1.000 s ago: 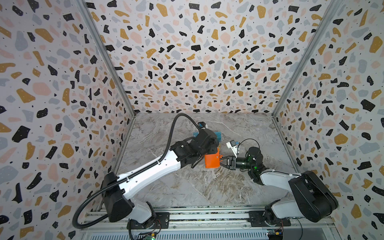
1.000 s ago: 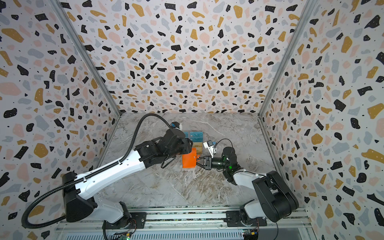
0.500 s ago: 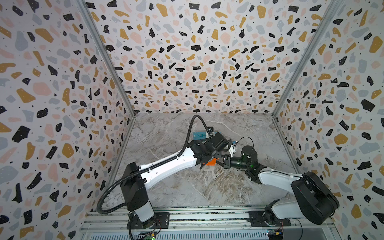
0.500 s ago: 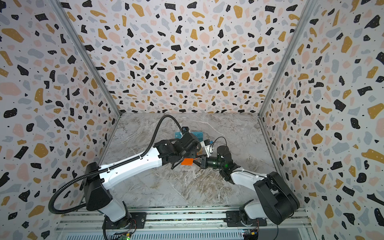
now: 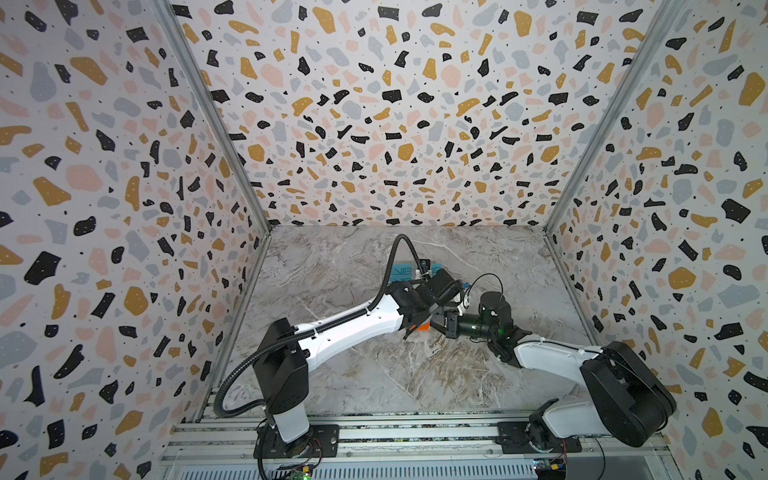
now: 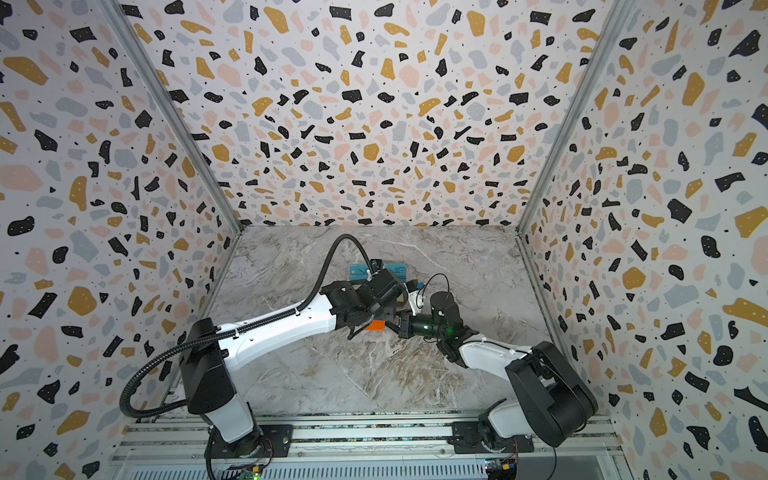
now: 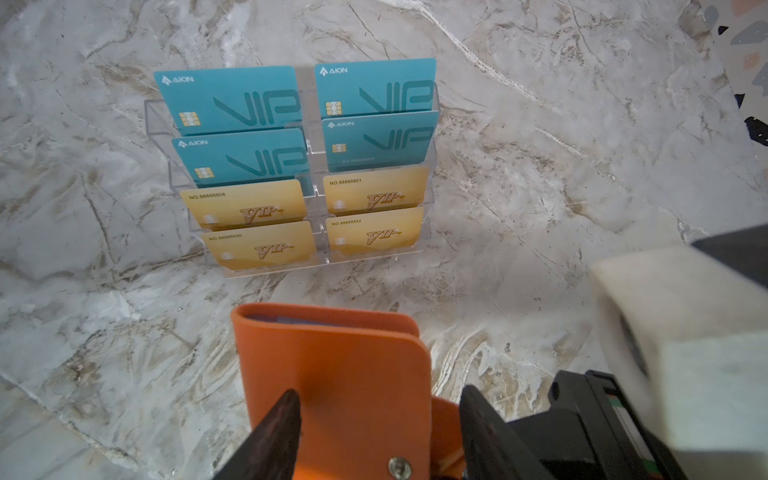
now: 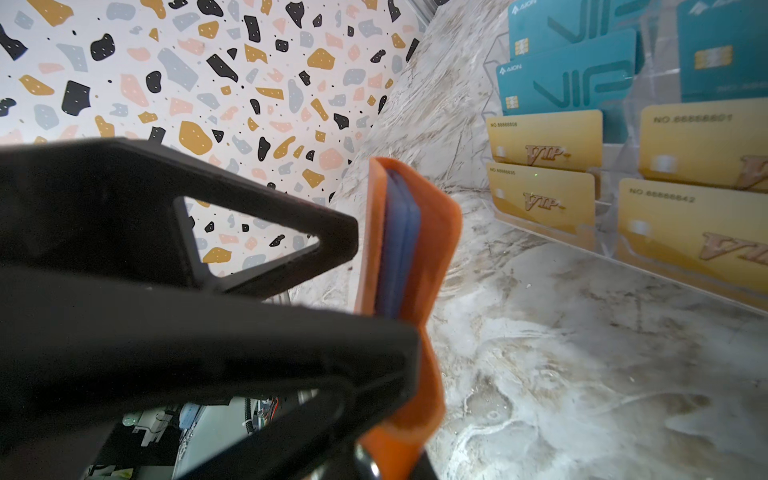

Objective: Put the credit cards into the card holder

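The orange card holder (image 7: 332, 374) is held upright above the marble floor, with blue-tinted sleeves showing between its covers (image 8: 401, 241). My right gripper (image 8: 382, 461) is shut on its snap flap, low down beside the metal snap. My left gripper (image 7: 380, 395) is open. One of its fingers (image 7: 282, 428) lies over the cover, the other stands clear of the flap's edge. Several gold credit cards (image 7: 245, 203) sit in the lower pockets of a clear rack just beyond. In both top views only an orange sliver of the card holder (image 5: 419, 328) (image 6: 376, 325) shows under the left wrist.
The clear plastic rack (image 7: 158, 112) also holds several teal VIP cards (image 7: 232, 99) in its upper pockets and stands mid-floor (image 5: 409, 271). The two arms meet closely at the centre. Terrazzo walls close the left, right and back sides.
The left arm has come down over the card holder, covering most of it in the top views, and its jaws have widened a little. The right gripper kept its hold.
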